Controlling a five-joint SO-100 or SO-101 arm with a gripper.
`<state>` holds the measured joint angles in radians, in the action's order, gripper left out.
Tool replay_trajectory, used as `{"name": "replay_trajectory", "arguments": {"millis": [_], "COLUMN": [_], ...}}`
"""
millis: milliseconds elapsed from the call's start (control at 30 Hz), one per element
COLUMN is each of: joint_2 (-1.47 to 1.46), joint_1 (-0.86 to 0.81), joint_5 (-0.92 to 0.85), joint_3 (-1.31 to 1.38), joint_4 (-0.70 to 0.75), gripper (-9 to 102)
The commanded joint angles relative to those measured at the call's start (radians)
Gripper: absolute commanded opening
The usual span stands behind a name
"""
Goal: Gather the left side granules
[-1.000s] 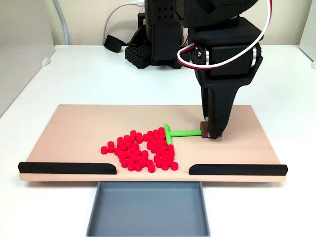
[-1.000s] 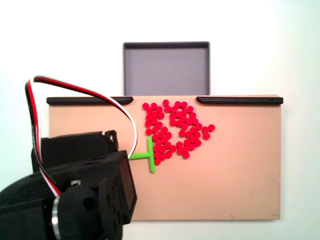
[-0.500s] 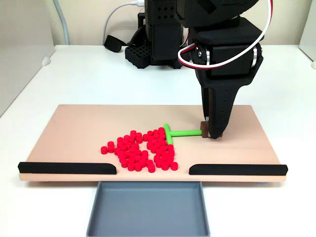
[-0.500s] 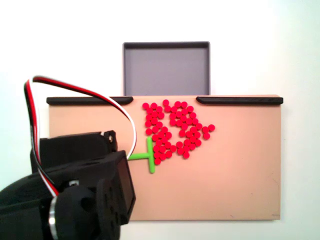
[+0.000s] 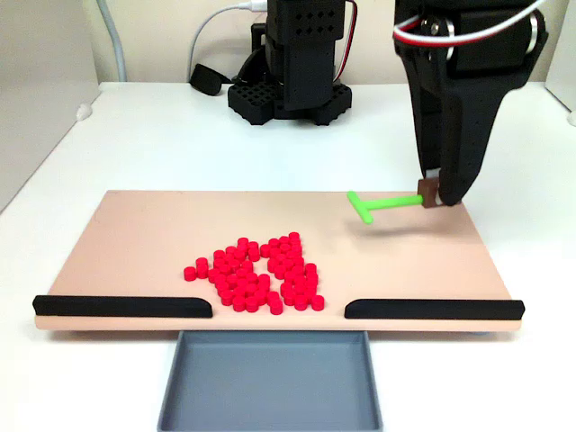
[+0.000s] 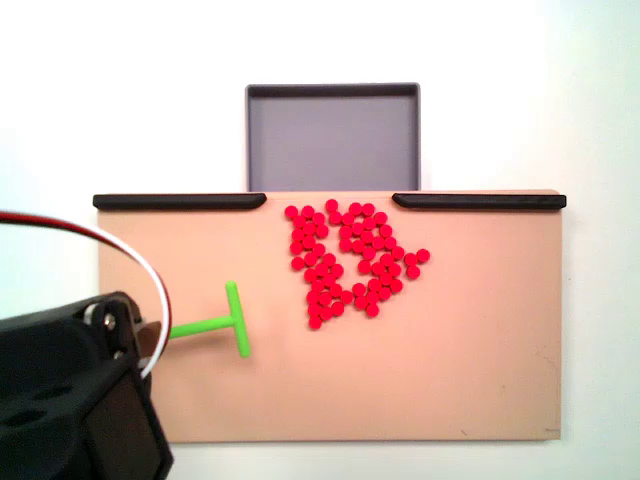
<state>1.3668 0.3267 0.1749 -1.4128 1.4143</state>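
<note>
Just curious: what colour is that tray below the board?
Grey-blue; the tray shows best in a fixed view, from the front.

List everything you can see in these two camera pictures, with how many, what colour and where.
Granules: dozens, bright red, clustered mid-board near the gap between the rails.
Pusher: one, green, T-shaped, held at its brown stem end, clear of the granules.
Board: one, peach-tan, flat on the table.
Rails: two, black, along the board edge beside the tray, gap between them.
Tray: one, grey, empty, beyond that gap.
Table: one, white.
Cable: one, white, behind the arm's base.
Strap-like item: one, black, by the base; too small to identify.
Arm base: one, black, at the table's far side in a fixed view.
Tool: one, black, closed on the pusher's stem end, with red, white and black wires.
</note>
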Motion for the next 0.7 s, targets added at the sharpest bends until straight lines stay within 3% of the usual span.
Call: {"name": "replay_trajectory", "arguments": {"millis": [0,200,667], "joint_2": [0.106,0.242,0.457], "joint_1": [0.006,-0.046,-0.25], "joint_5": [-0.071,-0.359,-1.454], "joint_3": [-0.02,-0.121,-0.364], "joint_4": [0.025,0.025,0.025], "gripper": [0,0,0]}}
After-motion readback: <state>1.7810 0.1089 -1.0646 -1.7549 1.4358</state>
